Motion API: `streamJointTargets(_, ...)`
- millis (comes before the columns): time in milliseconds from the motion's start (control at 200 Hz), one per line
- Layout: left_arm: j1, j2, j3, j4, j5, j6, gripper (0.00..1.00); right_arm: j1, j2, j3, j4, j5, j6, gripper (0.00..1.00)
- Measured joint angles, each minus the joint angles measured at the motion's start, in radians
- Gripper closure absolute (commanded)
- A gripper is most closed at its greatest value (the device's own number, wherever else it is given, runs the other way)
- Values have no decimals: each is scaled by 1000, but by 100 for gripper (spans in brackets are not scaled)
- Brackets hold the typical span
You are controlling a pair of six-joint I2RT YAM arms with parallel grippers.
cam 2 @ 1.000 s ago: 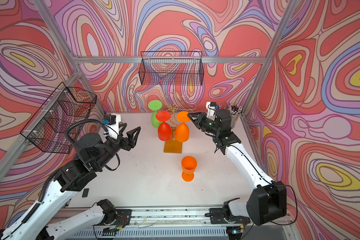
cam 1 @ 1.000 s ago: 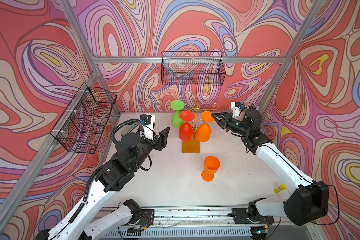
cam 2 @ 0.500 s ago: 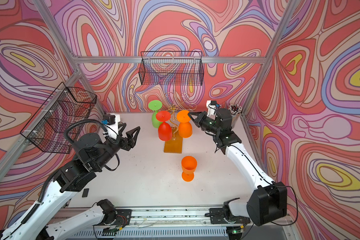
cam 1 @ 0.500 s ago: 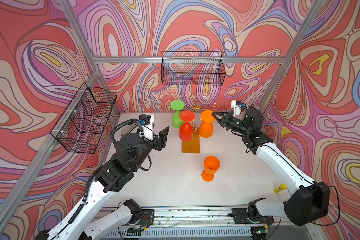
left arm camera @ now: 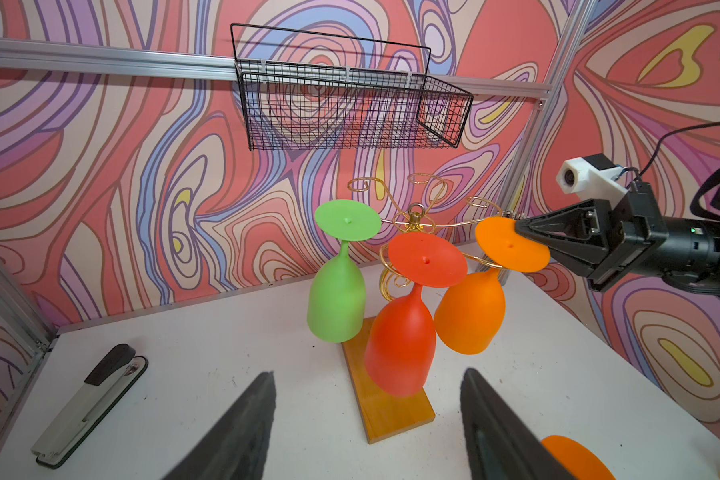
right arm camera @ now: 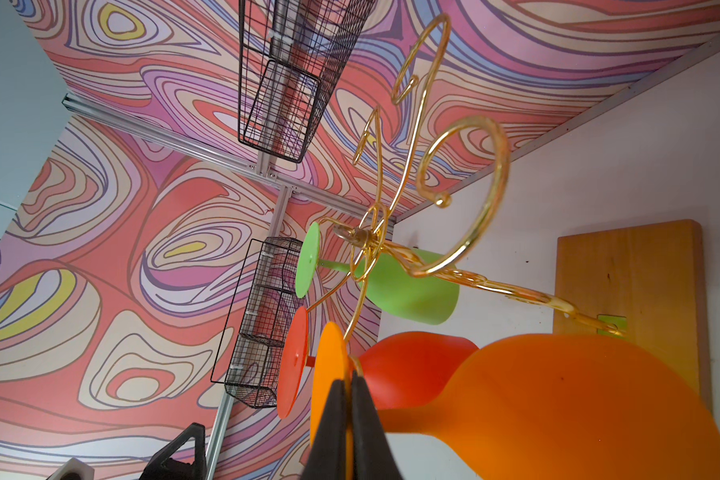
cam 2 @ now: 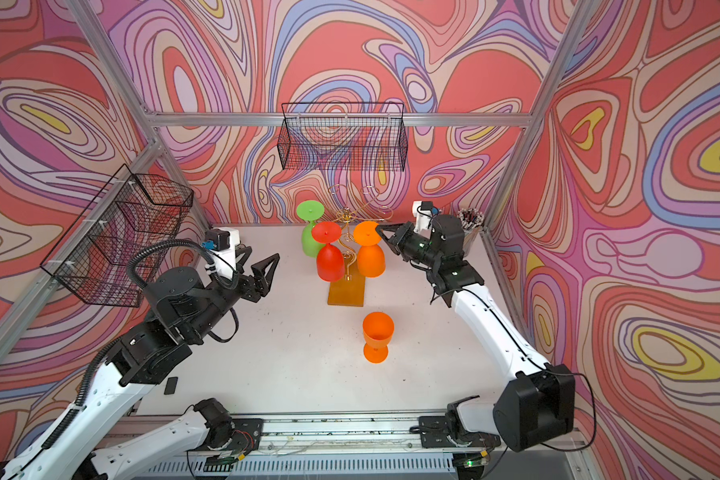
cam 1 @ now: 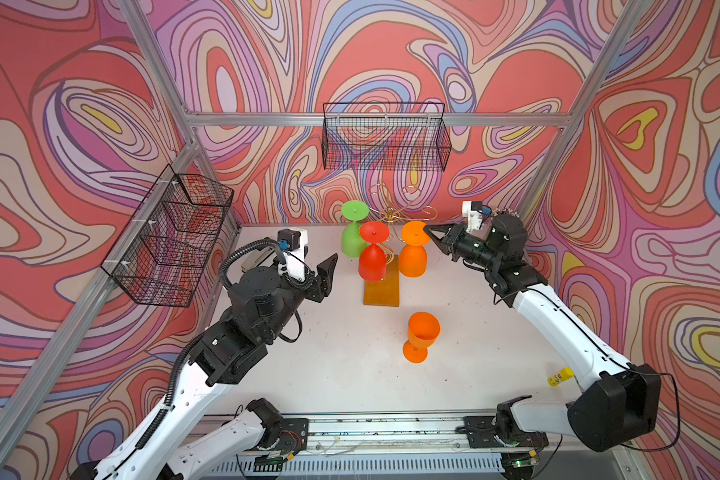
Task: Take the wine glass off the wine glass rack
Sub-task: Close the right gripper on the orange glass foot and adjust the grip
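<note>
The wine glass rack (cam 1: 395, 214) is a gold wire stand on an amber wooden base (cam 1: 382, 286). Three glasses hang upside down from it: a green one (cam 1: 352, 243), a red one (cam 1: 373, 264) and an orange wine glass (cam 1: 412, 259). My right gripper (cam 1: 428, 230) is shut on the rim of the orange glass's round foot (right arm camera: 329, 374); in the right wrist view the right gripper (right arm camera: 348, 380) pinches the disc edge-on. The left gripper (cam 2: 262, 253) stands open, left of the rack and apart from it. In the left wrist view the left gripper (left arm camera: 368, 372) holds nothing.
A second orange glass (cam 1: 421, 332) stands upright on the white table in front of the rack. Black mesh baskets hang on the back wall (cam 1: 385, 141) and the left wall (cam 1: 171, 241). A stapler (left arm camera: 88, 403) lies at the back left, and a pen cup (cam 2: 470, 220) stands behind the right arm.
The right gripper has closed onto the foot of the hanging orange glass, and the glass has shifted slightly. The left arm has not moved.
</note>
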Motion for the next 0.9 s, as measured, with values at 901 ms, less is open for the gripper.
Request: streamJointTargets(901,0,-34,-21,-2,-2,1,31,0,2,10,23,-58,117,100)
